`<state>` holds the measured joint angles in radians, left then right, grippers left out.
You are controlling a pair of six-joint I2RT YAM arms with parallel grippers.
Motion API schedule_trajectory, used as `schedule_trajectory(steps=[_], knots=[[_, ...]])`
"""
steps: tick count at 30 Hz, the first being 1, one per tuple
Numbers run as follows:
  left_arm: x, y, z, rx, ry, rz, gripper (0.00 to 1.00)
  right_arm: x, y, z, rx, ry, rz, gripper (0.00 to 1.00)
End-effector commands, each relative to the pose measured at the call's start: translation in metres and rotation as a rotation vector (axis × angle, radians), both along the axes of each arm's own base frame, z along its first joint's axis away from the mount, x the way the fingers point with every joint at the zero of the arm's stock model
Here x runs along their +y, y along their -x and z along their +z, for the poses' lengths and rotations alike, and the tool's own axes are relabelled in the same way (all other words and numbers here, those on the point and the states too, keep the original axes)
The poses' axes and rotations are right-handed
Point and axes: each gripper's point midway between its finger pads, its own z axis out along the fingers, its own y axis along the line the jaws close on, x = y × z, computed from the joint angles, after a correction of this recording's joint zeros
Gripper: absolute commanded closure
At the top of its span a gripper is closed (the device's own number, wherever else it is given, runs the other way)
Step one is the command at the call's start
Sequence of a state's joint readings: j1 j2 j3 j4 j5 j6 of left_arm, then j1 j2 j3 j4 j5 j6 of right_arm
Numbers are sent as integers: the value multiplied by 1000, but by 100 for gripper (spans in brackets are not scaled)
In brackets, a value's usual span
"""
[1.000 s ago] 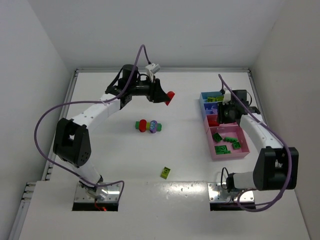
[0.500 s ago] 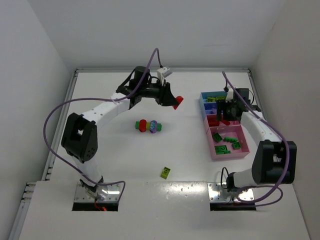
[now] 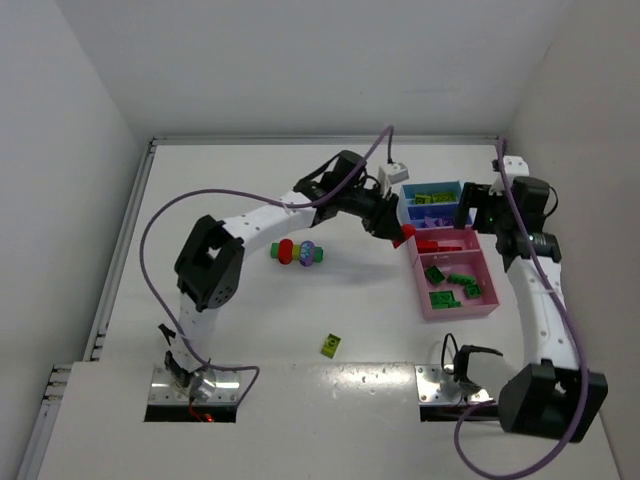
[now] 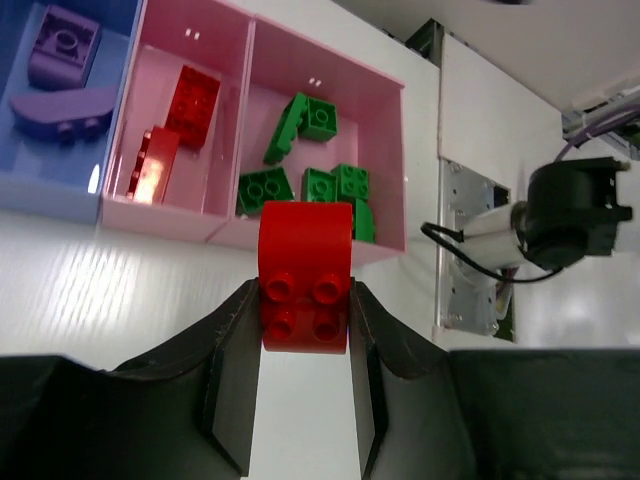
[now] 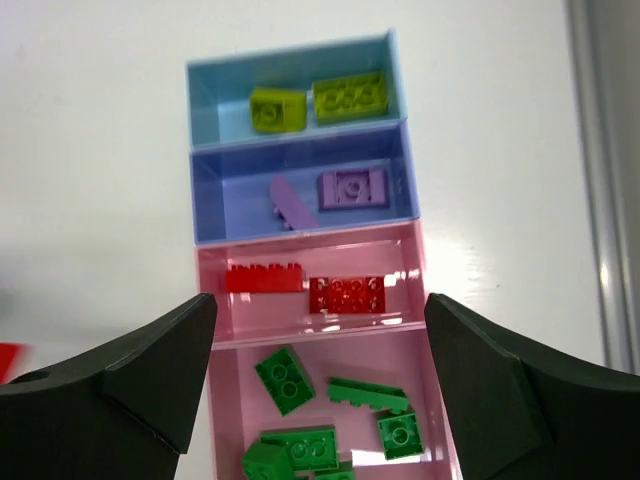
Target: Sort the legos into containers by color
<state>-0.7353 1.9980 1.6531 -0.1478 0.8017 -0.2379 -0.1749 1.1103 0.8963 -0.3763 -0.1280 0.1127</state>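
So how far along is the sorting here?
Well underway. The tray row already holds sorted yellow-green, purple, red and green bricks. The left end effector grips a red brick beside the red tray. A mixed cluster and one yellow-green brick are left on the table.

Left gripper [image 3: 400,233], clamped on the red arched brick [image 4: 304,275], swung from the table's far middle rightward to just beside the pink tray [image 3: 455,312], right gripper [image 3: 484,208] pulled back from above that tray toward the table's right edge, its arm stretched taller.
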Motion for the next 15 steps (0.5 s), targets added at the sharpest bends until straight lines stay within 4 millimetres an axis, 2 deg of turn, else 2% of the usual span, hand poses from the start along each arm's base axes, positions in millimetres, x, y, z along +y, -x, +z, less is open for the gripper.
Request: schedule_trajectory(steps=[1,2,3,4,5,6,7,8,9,11,13,15], knots=[[-27,-3,5,-36,9,-40,100,-5,9,39,-104,-20,-46,15],[-33,-2,1,-28,2,-49,100,-7,13,41,-107,-19,-55,13],[-38,-7,-12,-15,-10,-49,100,-6,18,48,-125,-27,-62,13],[-47,-10,-4,-40,7,-50,100,-7,23,44,-112,-41,-78,13],[-50,-13,-8,-33,0,-50,100,-6,25,42,-112,-41,-78,13],[-57,-13,-26,-15,-24,-52,100,-9,26,42,-113,-57,-97,13],[-61,-17,-29,-16,-23,-52,100,-8,29,37,-114,-94,-117,13],[-69,-16,-26,-26,-13,-62,100,-14,32,42,-131,-124,-140,13],[-73,-19,-39,-14,-25,-63,99,-16,34,36,-119,-165,-165,13],[-82,-21,-36,-35,-13,-62,97,-24,36,34,-125,-203,-184,13],[-87,-27,-38,-44,-10,-54,93,-19,41,26,-93,-242,-172,13],[-96,-29,-40,-56,-4,-55,89,-23,43,25,-87,-242,-179,13]])
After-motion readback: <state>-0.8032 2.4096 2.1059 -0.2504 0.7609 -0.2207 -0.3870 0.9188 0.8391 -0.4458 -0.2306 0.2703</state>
